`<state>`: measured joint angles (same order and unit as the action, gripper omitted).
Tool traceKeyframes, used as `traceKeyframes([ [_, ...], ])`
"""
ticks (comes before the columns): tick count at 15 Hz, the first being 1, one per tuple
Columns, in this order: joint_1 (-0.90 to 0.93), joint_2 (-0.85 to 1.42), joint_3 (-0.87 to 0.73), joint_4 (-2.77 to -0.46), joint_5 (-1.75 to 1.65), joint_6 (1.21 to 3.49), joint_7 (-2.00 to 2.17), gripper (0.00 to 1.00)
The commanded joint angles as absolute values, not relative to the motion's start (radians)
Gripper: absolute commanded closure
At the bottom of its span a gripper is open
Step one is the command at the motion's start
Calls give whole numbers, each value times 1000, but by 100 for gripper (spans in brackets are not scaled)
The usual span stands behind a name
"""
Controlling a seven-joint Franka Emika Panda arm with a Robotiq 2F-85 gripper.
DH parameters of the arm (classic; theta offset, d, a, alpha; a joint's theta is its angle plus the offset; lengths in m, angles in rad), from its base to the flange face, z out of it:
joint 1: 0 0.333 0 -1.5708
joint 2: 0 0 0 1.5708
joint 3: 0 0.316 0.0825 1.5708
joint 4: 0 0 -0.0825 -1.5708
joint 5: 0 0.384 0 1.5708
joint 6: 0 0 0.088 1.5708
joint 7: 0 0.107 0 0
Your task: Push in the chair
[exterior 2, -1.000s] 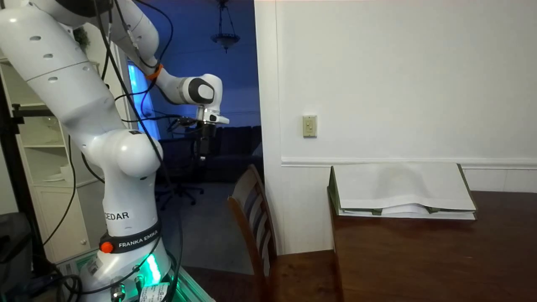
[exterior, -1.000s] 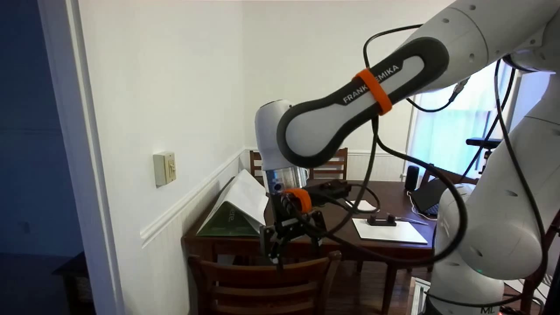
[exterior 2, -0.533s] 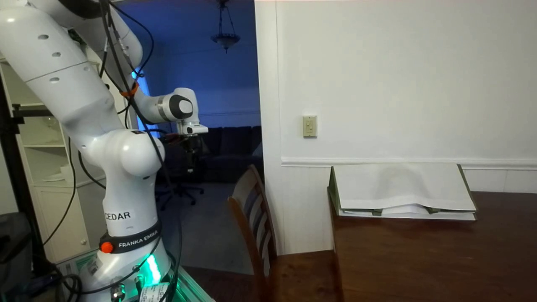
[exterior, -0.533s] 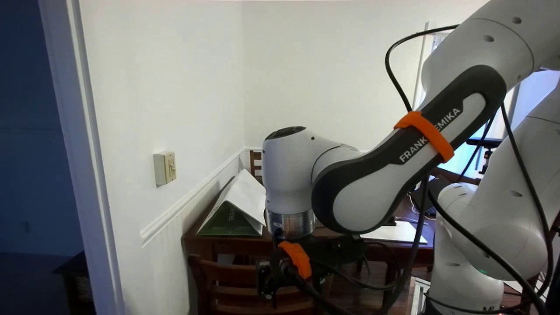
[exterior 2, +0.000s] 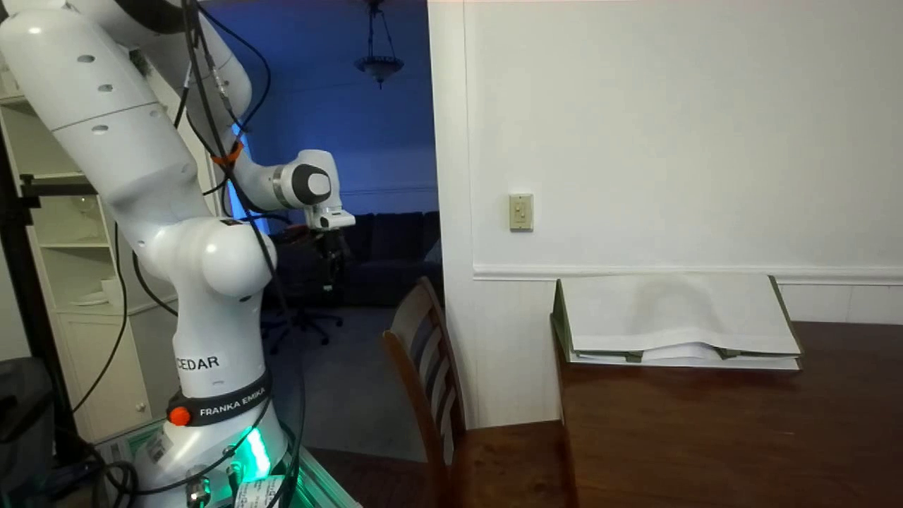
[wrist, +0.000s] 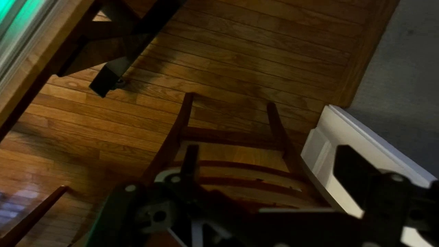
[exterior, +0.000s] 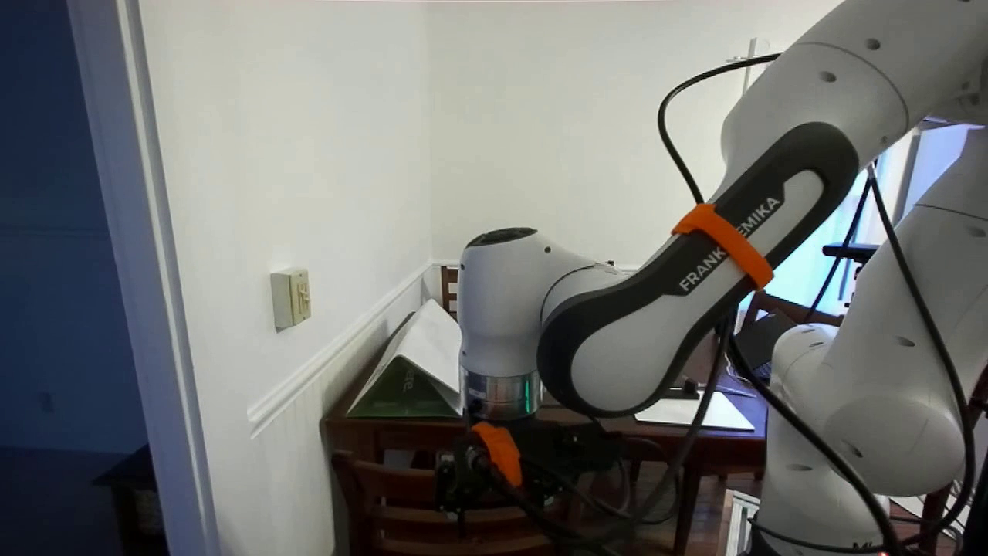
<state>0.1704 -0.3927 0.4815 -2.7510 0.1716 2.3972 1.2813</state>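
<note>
The reddish-brown wooden chair (exterior 2: 423, 360) stands upright at the table end, its seat (exterior 2: 508, 458) reaching the table edge (exterior 2: 568, 437). Its slatted back (exterior: 386, 483) also shows in an exterior view, partly hidden by my gripper and cables. In the wrist view the chair back (wrist: 233, 137) lies beyond and between my fingers. My gripper (wrist: 269, 151) is open and empty, with its fingers (wrist: 351, 168) wide apart. In an exterior view the gripper (exterior 2: 329, 279) hangs behind the chair back, apart from it.
The wall (exterior: 293, 371) runs close along the chair's side. A green and white folder (exterior: 409, 386) and a white board (exterior: 698, 411) lie on the table. A black stand leg (wrist: 104, 80) is on the floor. Cables hang off the arm (exterior: 695, 270).
My arm has come down and back from above the chair back to behind it, then shifted slightly toward the chair in the last half second. The chair has not moved.
</note>
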Motion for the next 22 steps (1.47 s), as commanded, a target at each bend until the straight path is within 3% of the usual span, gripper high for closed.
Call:
traceKeyframes([
  [1,122,-256,465,-2715,100,2541,1391,26],
  [3,98,-202,455,-2702,46,2589,1447,30],
  [11,82,-57,376,-2629,-260,2624,1670,87],
  [13,87,-31,344,-2610,-344,2623,1726,95],
  [16,101,8,294,-2583,-423,2621,1769,99],
  [18,110,36,264,-2567,-445,2622,1776,93],
  [22,131,79,204,-2541,-479,2626,1783,93],
])
